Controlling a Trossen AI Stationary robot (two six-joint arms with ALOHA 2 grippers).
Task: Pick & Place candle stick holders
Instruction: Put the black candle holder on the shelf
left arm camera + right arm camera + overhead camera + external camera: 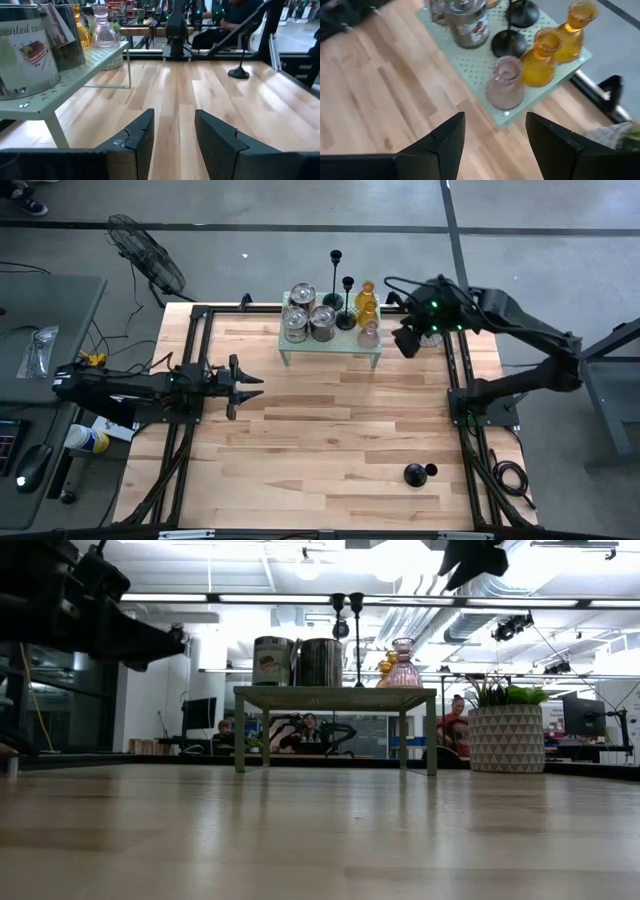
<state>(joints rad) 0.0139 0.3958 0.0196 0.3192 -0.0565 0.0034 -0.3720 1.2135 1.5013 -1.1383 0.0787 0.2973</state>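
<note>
Most of my wooden table (330, 440) lies bare across the frame's middle and bottom, so I can pass freely there. At top centre the pale green rack (331, 342) blocks me, crowded with silver cups (310, 315), black sticks (340, 285) and glass holders (367, 315). A lone black stick (419, 473) lies lower right.
</note>
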